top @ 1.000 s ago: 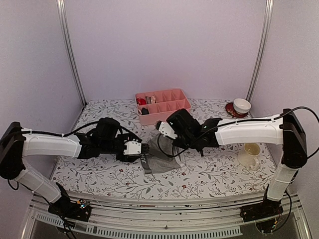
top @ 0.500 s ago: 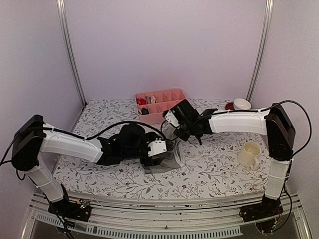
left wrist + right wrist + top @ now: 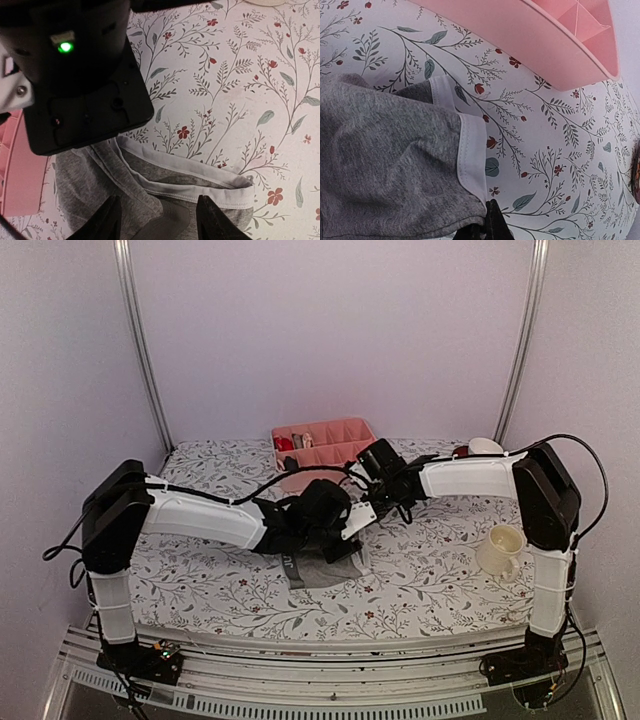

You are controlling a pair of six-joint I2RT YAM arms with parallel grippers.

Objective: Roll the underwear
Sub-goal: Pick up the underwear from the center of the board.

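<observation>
The grey briefs [image 3: 385, 165] lay mid-table, just before the pink tray [image 3: 520, 45] toward the far edge. The right gripper [image 3: 489, 226] seemed pinched on their pale leg trim, while the left gripper [image 3: 159, 220] hovered spread above. Being light, limp cloth, they were best held by the firmer leg hem.

text: none legible | dark waistband [image 3: 291, 563]: white lettering; unreadable
</observation>
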